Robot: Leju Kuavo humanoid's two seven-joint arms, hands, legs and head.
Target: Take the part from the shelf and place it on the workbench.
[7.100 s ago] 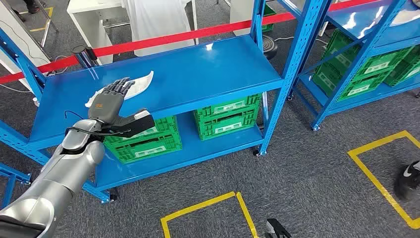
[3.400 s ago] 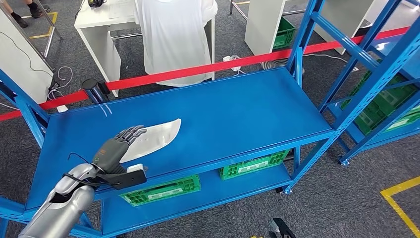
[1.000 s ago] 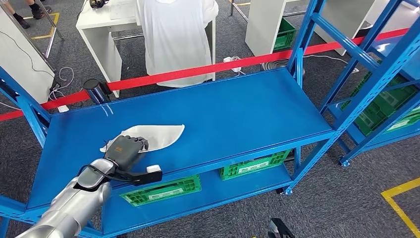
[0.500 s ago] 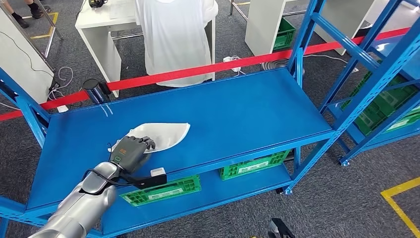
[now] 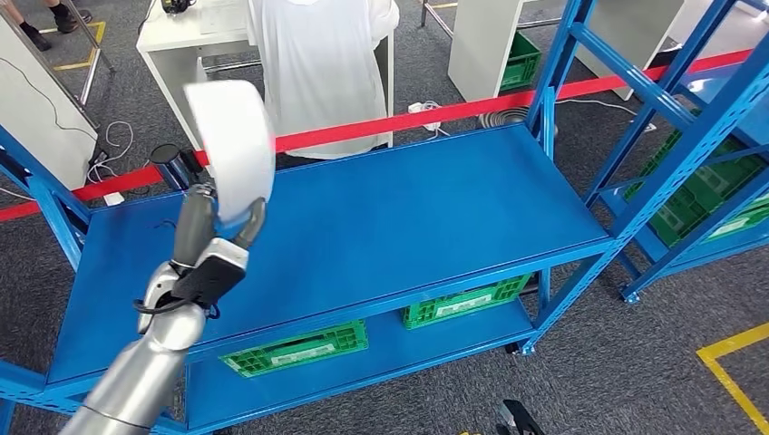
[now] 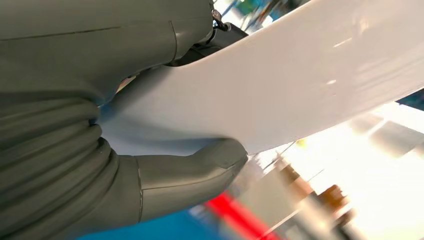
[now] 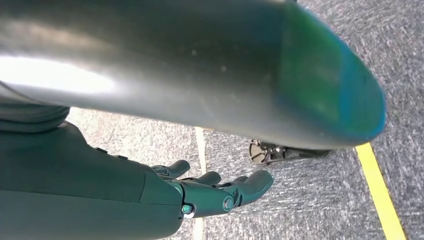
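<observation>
Your left hand (image 5: 218,237) holds the white curved part (image 5: 231,145) upright in the upper left of the head view, lifted well clear of the blue shelf (image 5: 426,195). The fingers pinch its lower end, thumb on one face and the darker fingers on the other, as the left wrist view shows close up, with the thumb (image 6: 200,170) pressed against the pale surface (image 6: 280,85). Held by one end like that, the long blade stands tall, likely so it clears the shelf frame when you carry it away. Your right hand (image 7: 220,192) hangs low over the grey carpet near a yellow floor line (image 7: 377,190), its fingers loosely apart and holding nothing. Green crates (image 5: 299,347) sit on the lower shelf level; they carry white labels, but you cannot read the writing at this size.
</observation>
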